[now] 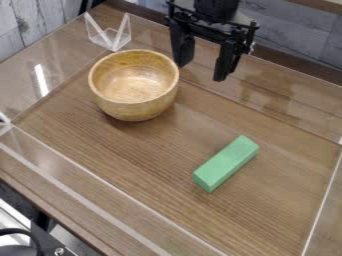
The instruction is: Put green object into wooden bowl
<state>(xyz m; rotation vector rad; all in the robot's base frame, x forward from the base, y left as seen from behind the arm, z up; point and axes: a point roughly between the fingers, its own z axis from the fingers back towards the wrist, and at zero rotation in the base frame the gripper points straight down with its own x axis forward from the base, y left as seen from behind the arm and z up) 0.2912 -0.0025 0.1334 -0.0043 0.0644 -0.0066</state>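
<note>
- Bottom left corner: black hardware (19, 243) with a rounded part and thin cables, cut off by the frame. Can't make out what it is.
- Bottom right edge: pale strip (331, 232), mostly out of frame, too little showing to identify.
- Green block (226, 164): lies flat on the wooden tabletop (120, 175), right of centre, set at a slant, far end toward the right. Fully visible apart from its underside. It's outside the bowl, well apart from it.
- Wooden bowl (132, 86): upright on the tabletop, left of and farther back than the block. Inside surface shows bare wood; the near wall hides part of the outer base.
- Jaws: wide apart, dark fingers spread with a gap between them, nothing held. They hang beyond the block, just right of the bowl in this view. Height above the tabletop is hard to judge from one angle, so can't tell how near the bowl rim they really are.
- Clear or whitish angular thing (108, 34): behind the bowl, left of the arm. See-through and blurry, shape unclear.
- Robot arm (211, 20): black, comes in at the top; upper part cut off. Dark on dark, so joint details are lost. It hides some of the far tabletop.
</note>
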